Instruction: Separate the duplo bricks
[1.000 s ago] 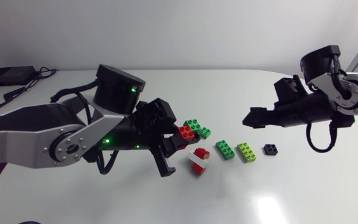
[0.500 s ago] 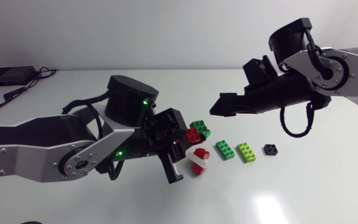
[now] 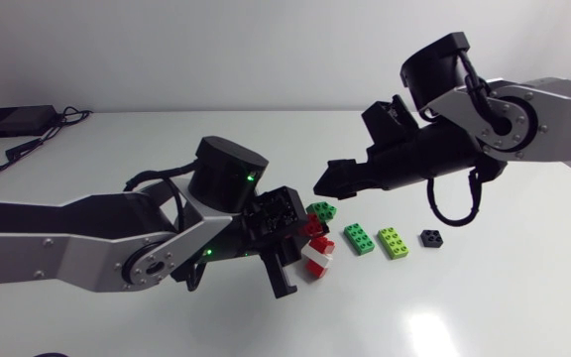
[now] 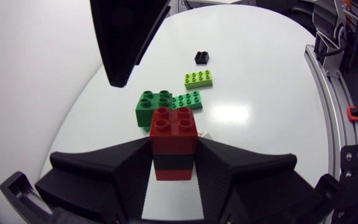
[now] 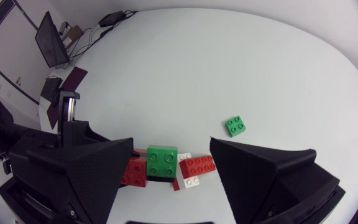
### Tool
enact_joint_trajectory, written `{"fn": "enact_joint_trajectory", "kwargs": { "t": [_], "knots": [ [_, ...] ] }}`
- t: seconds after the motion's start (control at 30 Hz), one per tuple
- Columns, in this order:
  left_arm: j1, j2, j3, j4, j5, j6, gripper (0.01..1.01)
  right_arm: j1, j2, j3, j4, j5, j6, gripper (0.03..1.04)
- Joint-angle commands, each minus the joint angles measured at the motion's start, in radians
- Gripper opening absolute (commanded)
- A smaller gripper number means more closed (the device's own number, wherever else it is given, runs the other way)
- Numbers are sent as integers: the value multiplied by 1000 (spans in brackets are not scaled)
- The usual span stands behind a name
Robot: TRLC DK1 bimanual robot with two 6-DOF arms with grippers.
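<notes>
Left gripper (image 4: 174, 155): clamped from both sides on red brick (image 4: 174, 127); green square brick (image 5: 161, 160) touching it, just ahead of the gripper; right gripper (image 5: 171, 144): spread wide, either side of the green square brick, apart from it; red-white stack (image 3: 317, 258), lime brick (image 3: 395, 242) on worktop (image 3: 484, 297).

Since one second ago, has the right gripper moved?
Yes. The right gripper moved left: earlier its tip lined up with the lime brick, now it is left of the dark green brick; both bricks stayed.
</notes>
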Motion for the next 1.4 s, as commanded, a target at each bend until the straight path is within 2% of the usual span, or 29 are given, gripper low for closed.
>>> {"fn": "enact_joint_trajectory", "kwargs": {
  "t": [0.0,0.43,0.5,0.63,0.67,0.8,0.9,1.17,1.37],
  "knots": [
    [-8,19,18,25,-9,17,325,14,33,0,-9,4,14,859],
    [-5,19,37,23,-12,17,325,47,67,-18,-9,6,1,854],
    [-4,19,38,23,-13,15,325,50,70,-21,-9,6,1,816],
    [-5,17,38,23,-15,14,325,57,84,-26,-9,7,1,813],
    [-5,17,38,23,-15,14,325,59,85,-26,-10,7,0,800],
    [-7,14,37,23,-21,12,325,59,84,-27,-10,11,1,548],
    [-10,12,34,23,-21,11,325,62,82,-31,-9,14,0,423],
    [-8,2,29,23,-27,11,325,57,77,-34,-10,3,4,367],
    [-10,-4,21,25,-29,14,325,-49,111,-4,-50,-210,21,356]
  ]
}}
